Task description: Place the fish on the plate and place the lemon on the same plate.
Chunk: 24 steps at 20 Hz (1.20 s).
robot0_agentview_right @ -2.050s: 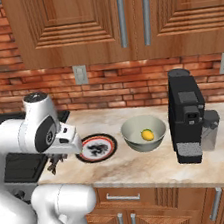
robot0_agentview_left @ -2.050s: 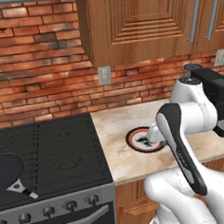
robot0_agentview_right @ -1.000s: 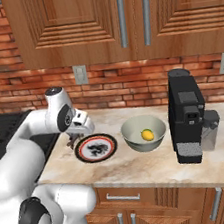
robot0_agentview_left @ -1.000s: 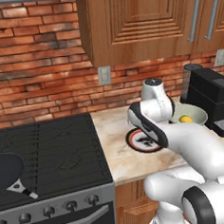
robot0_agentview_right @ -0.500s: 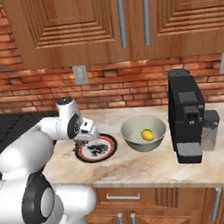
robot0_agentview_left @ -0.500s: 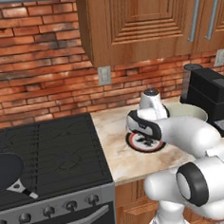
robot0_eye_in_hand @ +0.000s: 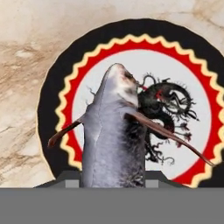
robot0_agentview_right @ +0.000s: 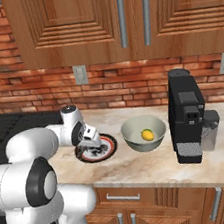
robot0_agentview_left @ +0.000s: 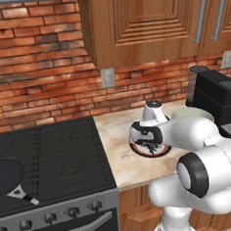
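**Fish held directly over plate**

Counter (robot0_agentview_right: pixel 142 168) carries the plate (robot0_eye_in_hand: pixel 52 96), the grey bowl (robot0_agentview_right: pixel 144 133) just beside it and the coffee machine (robot0_agentview_right: pixel 188 118) further along. Gripper (robot0_agentview_right: pixel 91 143) hangs low above the plate, jaws clamped on the fish (robot0_eye_in_hand: pixel 114 140). Fish long axis runs out along the fingers, nose over the white centre; release looks like the next step. Lemon (robot0_agentview_right: pixel 147 134) lies in the bowl.

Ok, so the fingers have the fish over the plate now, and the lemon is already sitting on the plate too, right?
Not quite. The fingers do hold the fish over the plate, but the lemon is in the bowl beside the plate, as the right base view shows.
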{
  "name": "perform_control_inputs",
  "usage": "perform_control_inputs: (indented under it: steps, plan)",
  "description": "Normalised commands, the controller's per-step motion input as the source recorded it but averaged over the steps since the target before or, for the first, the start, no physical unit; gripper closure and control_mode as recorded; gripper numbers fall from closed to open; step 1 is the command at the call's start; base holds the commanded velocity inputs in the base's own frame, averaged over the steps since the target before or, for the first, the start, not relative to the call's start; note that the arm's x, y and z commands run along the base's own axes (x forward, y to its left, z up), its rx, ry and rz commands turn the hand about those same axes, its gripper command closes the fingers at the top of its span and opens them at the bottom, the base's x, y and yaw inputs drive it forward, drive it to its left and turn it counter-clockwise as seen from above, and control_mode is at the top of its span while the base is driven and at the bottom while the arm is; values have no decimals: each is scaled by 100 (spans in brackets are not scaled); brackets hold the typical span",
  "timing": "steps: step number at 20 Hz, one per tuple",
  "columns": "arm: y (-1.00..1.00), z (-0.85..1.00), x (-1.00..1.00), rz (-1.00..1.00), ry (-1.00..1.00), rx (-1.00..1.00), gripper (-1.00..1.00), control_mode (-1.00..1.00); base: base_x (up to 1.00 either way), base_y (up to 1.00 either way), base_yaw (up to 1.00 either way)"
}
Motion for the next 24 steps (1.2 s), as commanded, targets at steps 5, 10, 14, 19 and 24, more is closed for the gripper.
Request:
perform_control_inputs:
  steps: [5,10,14,19,24]
  plan:
    - [0,2,21,0,0,0,100,-100,0,0,0]
    - [0,1,62,0,0,0,100,-100,0,0,0]
    - [-3,-3,51,0,0,0,100,-100,0,0,0]
    - [0,-27,12,0,-5,0,100,-100,0,0,0]
    - [0,-26,0,0,-7,0,100,-100,0,0,0]
